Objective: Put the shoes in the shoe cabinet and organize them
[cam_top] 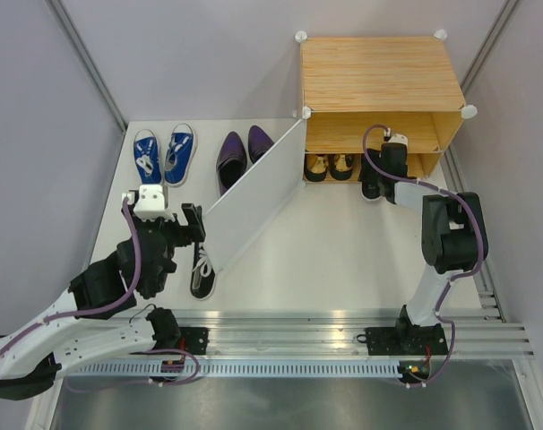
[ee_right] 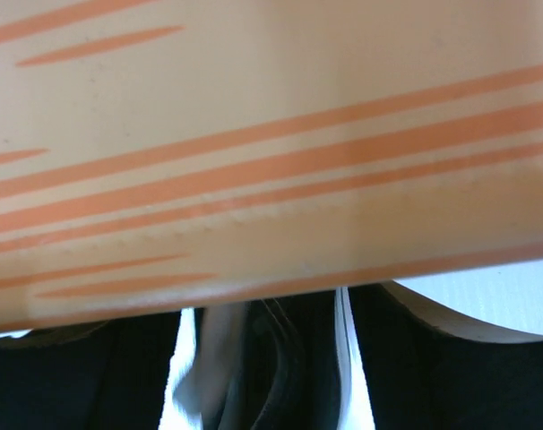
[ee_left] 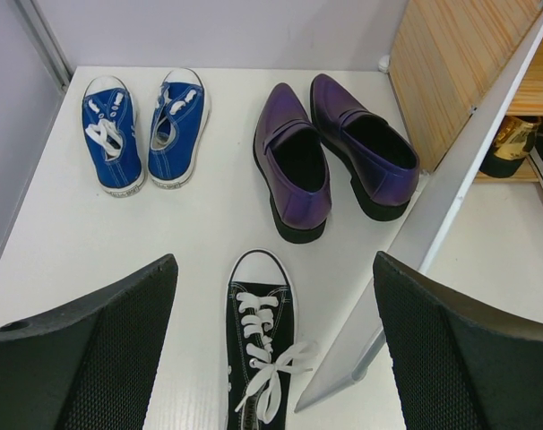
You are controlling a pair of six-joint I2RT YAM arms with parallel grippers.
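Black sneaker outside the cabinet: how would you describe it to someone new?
Start at the wood-grain cabinet and follow its open white door to the near end. Just left of that end lies the black sneaker. Unlike the blue sneakers and purple shoes behind it, it is unpaired, black with white laces and toe.

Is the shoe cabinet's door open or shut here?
Open: the white door panel angles out from the cabinet, exposing gold shoes inside.
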